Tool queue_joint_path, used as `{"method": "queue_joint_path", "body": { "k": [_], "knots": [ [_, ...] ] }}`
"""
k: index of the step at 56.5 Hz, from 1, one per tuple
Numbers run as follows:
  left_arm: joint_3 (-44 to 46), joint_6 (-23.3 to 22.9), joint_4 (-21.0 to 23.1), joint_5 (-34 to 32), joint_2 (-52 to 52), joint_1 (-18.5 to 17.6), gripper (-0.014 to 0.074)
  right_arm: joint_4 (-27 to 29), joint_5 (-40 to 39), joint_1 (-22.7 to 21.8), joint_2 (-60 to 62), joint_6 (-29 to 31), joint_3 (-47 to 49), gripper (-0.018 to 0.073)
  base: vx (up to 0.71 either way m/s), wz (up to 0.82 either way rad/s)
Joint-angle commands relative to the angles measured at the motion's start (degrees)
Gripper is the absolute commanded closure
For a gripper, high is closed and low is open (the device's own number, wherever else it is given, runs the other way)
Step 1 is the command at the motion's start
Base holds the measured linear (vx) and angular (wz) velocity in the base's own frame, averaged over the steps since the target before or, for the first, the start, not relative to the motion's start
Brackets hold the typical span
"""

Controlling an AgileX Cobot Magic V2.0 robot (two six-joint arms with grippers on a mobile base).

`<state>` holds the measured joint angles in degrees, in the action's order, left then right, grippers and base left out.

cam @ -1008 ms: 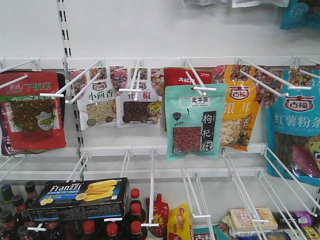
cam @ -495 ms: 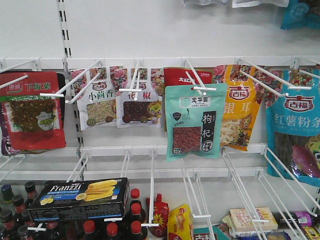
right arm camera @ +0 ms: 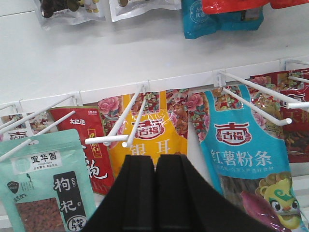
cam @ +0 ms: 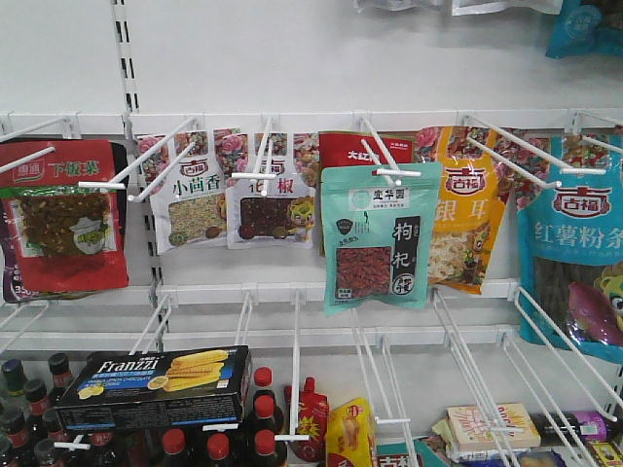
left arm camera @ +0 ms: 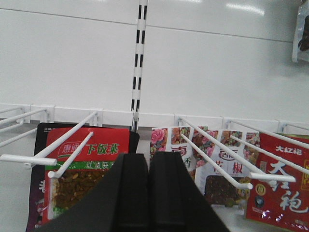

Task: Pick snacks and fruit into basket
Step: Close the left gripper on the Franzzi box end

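My left claw (left arm camera: 148, 159) is pressed shut, black fingers flat against each other with nothing between them, raised in front of the hanging row. Just past it hangs the red pouch with a green band (left arm camera: 84, 164), off to the left on its white pegs. My right claw (right arm camera: 155, 162) is closed too, fingers touching and empty, pointing at the yellow pouch (right arm camera: 149, 137), with the teal-blue pouch (right arm camera: 246, 154) just beside that on the right. Down at the lower left of the right wrist view is the mint-green pouch (right arm camera: 43, 188), red berries behind its window and a black label next to them. From the front it hangs on a white peg hook (cam: 397, 173) a little right of centre in the upper row, standing nearer than the packets behind it. The Franzzi cookie box (cam: 161, 384) lies flat across the lower pegs at the near left, yellow wafers facing up, with red-capped bottles (cam: 263, 409) standing below and just right of it.
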<state>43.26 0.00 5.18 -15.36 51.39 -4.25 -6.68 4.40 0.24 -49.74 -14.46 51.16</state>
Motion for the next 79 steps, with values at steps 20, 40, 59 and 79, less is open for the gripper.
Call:
{"method": "queue_joint_path", "body": {
  "k": [20, 40, 59, 79],
  "knots": [
    [-28.7, -5.8, -16.1, -39.9, -0.1, -3.6, 0.0603, -0.8, -8.0, 0.0, 0.3, 0.2, 2.1, 0.0566, 0.00, 0.00],
    [-35.6, -12.2, -18.2, -47.0, 13.3, -4.7, 0.0596, -0.8, -9.2, 0.0, 0.3, 0.2, 2.1, 0.0566, 0.00, 0.00],
    [-35.1, -80.7, -19.3, -63.9, 32.7, -7.8, 0.0594, -0.8, -11.3, 0.0, 0.3, 0.2, 2.1, 0.0566, 0.00, 0.00],
    [-34.5, -92.7, -18.9, -63.9, 42.4, -7.8, 0.0510, -0.8, -11.5, 0.0, 0.3, 0.2, 2.1, 0.0566, 0.00, 0.00]
  ]
}}
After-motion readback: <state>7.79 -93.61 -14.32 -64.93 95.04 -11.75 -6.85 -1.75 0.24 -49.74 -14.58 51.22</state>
